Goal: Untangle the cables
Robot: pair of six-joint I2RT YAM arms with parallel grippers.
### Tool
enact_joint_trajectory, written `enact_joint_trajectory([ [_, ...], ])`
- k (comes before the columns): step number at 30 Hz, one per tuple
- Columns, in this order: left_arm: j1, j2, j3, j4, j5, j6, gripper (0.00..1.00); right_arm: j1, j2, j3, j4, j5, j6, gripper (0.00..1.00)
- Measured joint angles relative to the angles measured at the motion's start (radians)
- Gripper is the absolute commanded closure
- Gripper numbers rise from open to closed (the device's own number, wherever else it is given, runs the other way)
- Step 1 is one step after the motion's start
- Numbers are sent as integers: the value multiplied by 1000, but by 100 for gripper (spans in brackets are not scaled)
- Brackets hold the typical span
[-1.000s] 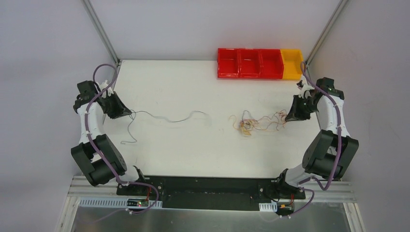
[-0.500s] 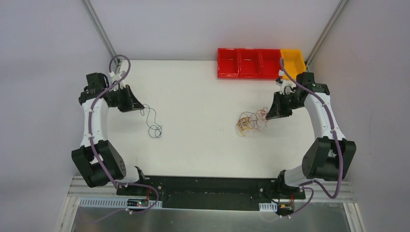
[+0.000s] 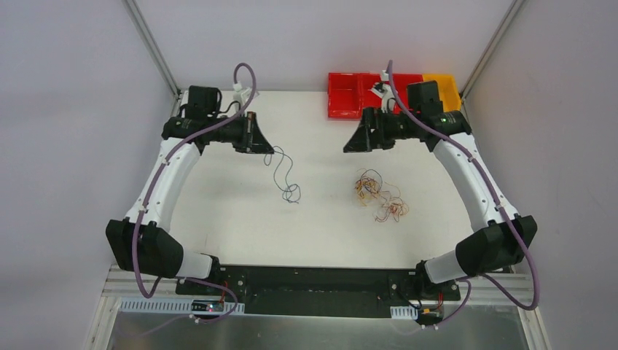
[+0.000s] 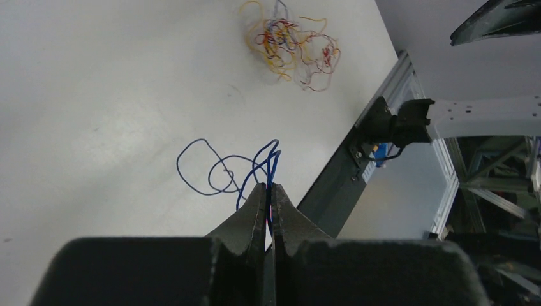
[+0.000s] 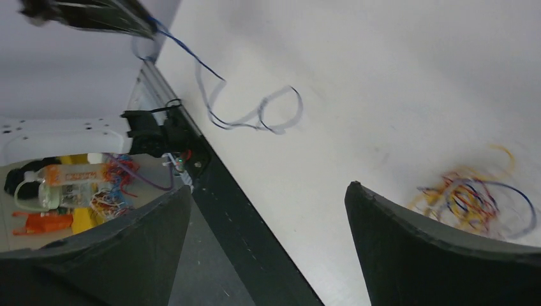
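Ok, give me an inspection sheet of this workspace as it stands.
Surface: white table, flat.
Job's things: clump of cables lies loose right of centre; blue wire hangs apart from it.
Clutter: nothing seen.
Grippers: left gripper shut on the blue wire; right gripper open, holding nothing.
Cables: purple hoses run along both arms.
Surroundings: red bins and yellow bin at the far edge.

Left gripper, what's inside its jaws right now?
The left gripper is shut on a thin blue wire that trails down to the table. The pinched stretch is hidden between the fingers.
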Motion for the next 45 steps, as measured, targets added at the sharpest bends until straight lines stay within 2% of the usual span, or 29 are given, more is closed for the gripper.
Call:
enact_joint_trajectory([
  [6,-180,83,42,47,55,-49,100,171,53,88,119,-97,89,11],
  [10,-221,122,56,81,89,-86,100,257,82,77,143,-101,104,14],
  [15,-239,147,72,111,126,-126,100,350,88,45,183,-89,121,25],
  [25,-240,148,77,155,182,-163,100,371,119,12,238,27,101,31],
  [30,-240,148,77,168,200,-182,100,371,119,-10,258,79,80,44],
  [33,-241,148,77,182,212,-192,100,371,119,-17,279,82,80,47],
  [38,-247,148,77,195,214,-204,100,378,119,-18,313,77,86,75],
  [40,-247,149,77,197,214,-207,100,382,119,-19,323,74,89,97],
  [41,-247,150,77,199,214,-208,100,383,119,-19,327,73,89,100],
  [42,-246,151,77,201,213,-209,97,384,119,-20,330,73,85,100],
  [43,-246,151,77,203,211,-210,85,385,119,-20,331,73,88,100],
  [45,-246,153,77,205,204,-212,50,382,118,-23,331,74,87,100],
])
